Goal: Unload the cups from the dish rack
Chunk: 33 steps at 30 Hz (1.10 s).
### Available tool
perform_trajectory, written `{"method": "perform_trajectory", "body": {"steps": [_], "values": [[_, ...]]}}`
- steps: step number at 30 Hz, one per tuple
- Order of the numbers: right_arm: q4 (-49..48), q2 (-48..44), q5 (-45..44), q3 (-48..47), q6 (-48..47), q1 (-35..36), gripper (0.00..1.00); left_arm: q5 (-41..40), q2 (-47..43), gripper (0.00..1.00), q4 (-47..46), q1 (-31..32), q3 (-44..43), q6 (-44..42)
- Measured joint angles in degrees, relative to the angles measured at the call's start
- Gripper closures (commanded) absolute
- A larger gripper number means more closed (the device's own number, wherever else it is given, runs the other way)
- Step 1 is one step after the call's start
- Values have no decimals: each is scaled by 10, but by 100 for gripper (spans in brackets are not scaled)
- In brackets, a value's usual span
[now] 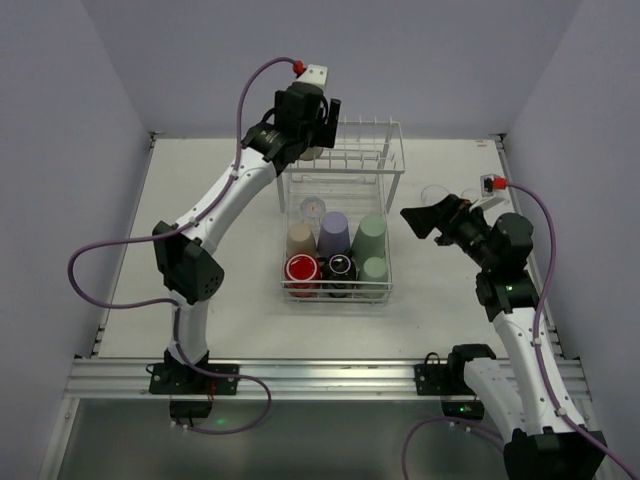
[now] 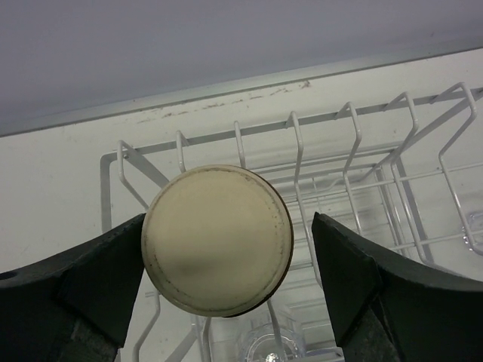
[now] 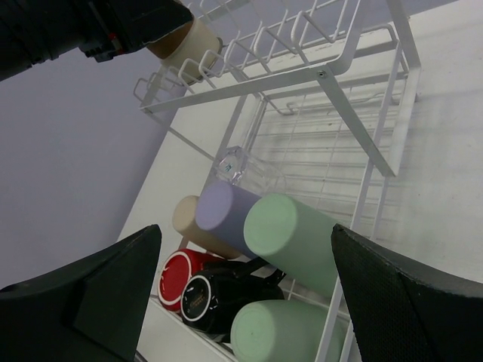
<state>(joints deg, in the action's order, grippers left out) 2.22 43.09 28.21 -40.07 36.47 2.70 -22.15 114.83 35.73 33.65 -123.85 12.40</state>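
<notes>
A cream upturned cup [image 2: 217, 240] on the white wire dish rack [image 1: 400, 168] is straddled by the wide-open left gripper [image 2: 228, 226], the right gripper [image 3: 245, 241] is held wide and empty, seven mixed-colour cups [image 1: 333, 235] are left in the basket, and two clear tumblers are seen on the worktop [image 1: 200, 220].

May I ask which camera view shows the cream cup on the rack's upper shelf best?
The left wrist view: the cream cup shows its round base large and unobstructed at centre. The right wrist view shows it small, partly covered; the top view mostly hides it behind the left arm.
</notes>
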Motion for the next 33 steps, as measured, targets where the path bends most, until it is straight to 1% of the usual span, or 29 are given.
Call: {"method": "perform_trajectory", "body": {"steps": [1, 2, 4, 5, 8, 12, 15, 19, 21, 22, 23, 24, 26, 29, 33], "values": [[0, 0, 0, 0, 0, 2, 4, 1, 2, 16, -1, 0, 0, 0], [0, 0, 0, 0, 0, 3, 4, 2, 3, 24, -1, 0, 0, -1], [-1, 0, 2, 0, 1, 4, 5, 3, 3, 33, -5, -1, 0, -2], [-1, 0, 2, 0, 2, 5, 5, 3, 3, 43, -8, -2, 1, -2], [-1, 0, 5, 0, 6, 8, 6, 6, 1, 51, -19, -2, 7, -9], [-8, 1, 20, -2, 16, 11, 6, 19, -16, 53, -35, -2, 24, -10], [-33, 5, 36, -2, 36, 18, 8, 41, -65, 53, -66, -2, 73, -8], [-78, 9, 49, -2, 66, 42, 15, 97, -204, 55, -147, -3, 201, 23], [-106, 8, 50, -2, 81, 63, 22, 138, -293, 55, -202, -2, 282, 58], [-121, 8, 50, -2, 89, 74, 23, 159, -327, 55, -227, -2, 317, 75], [-135, 8, 50, -2, 97, 85, 24, 188, -376, 56, -274, -2, 370, 101], [-146, 7, 50, -2, 102, 96, 25, 207, -404, 56, -301, -1, 402, 122], [-175, 8, 47, -2, 115, 122, 25, 252, -460, 57, -390, 3, 487, 177], [-210, 13, 43, -2, 126, 161, 26, 304, -498, 57, -490, 14, 594, 258], [-241, 35, 32, -2, 135, 202, 27, 340, -484, 57, -557, 40, 675, 327]]}}
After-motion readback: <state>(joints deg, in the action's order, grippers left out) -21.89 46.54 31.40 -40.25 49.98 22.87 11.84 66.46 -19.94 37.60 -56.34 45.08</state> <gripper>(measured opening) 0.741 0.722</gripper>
